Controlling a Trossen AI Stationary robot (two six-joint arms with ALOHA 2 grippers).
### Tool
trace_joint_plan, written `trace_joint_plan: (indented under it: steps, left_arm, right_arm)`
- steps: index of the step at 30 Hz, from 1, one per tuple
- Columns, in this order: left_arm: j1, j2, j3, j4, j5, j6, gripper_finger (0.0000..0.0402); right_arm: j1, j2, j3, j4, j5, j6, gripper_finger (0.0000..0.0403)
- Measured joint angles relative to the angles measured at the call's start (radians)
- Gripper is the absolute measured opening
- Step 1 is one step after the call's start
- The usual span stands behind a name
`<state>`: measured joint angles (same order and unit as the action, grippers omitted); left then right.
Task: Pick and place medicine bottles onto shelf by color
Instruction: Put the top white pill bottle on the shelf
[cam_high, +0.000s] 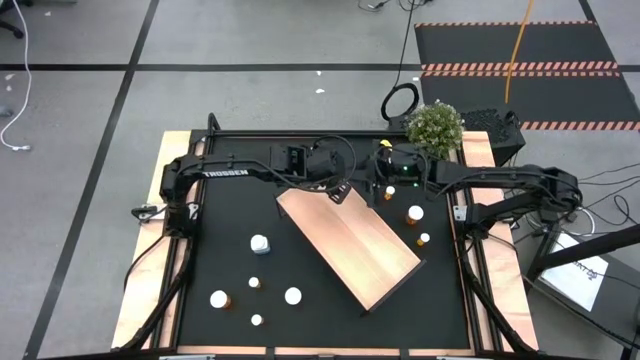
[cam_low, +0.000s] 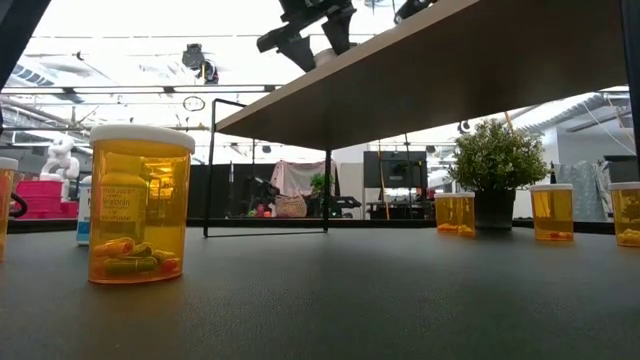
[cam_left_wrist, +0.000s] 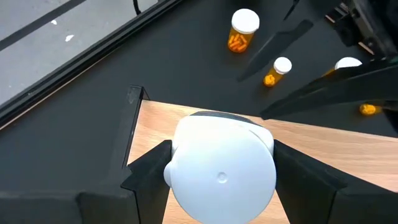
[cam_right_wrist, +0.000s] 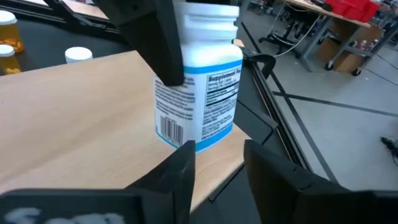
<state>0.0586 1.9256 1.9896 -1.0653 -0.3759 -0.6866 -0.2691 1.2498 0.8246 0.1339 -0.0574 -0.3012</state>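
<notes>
The shelf is a pale wood board raised on a black frame, lying slantwise on the black mat. My left gripper hangs over the board's far corner, shut on a white bottle with a blue-and-white label. My right gripper is open and low beside that corner, with the bottle just beyond its fingertips; it touches nothing. Several small bottles stand on the mat: a white one, white-capped ones, and amber ones right of the shelf. My left gripper pinches the white bottle between its two fingers, one on each side of its body below the cap. The fingers come from above, pointing down, and one finger lies along the bottle's side. The bottle is upright over the shelf corner; whether its base rests on the board, I cannot tell.
A potted plant stands at the mat's far right corner. Amber bottles stand on the near mat, and more stand on the right. The shelf's black frame leg rises at the corner. Open mat lies left of the shelf.
</notes>
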Motion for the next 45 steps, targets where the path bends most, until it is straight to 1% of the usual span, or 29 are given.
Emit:
trace_joint_plan:
  steps: [11, 24, 28, 35, 45]
  left_arm:
    - [0.001, 0.013, -0.001, -0.014, 0.000, 0.003, 0.0244]
    - [0.000, 0.034, 0.000, -0.009, -0.018, 0.019, 0.0244]
    - [0.000, 0.049, -0.001, 0.005, -0.019, 0.027, 0.0244]
    - [0.001, 0.067, -0.001, 0.014, -0.022, 0.033, 0.0244]
    - [0.011, 0.067, -0.001, 0.018, -0.022, 0.035, 0.0244]
  right_arm:
    - [0.000, 0.094, 0.000, 0.097, 0.003, -0.001, 0.0078]
    - [0.000, 0.101, 0.000, 0.088, -0.001, 0.003, 0.0028]
    - [0.000, 0.099, 0.000, 0.083, -0.022, 0.005, 0.0016]
    - [-0.001, 0.100, 0.000, 0.062, -0.021, -0.007, 0.0001]
    - [-0.001, 0.100, 0.000, 0.065, -0.019, -0.001, 0.0001]
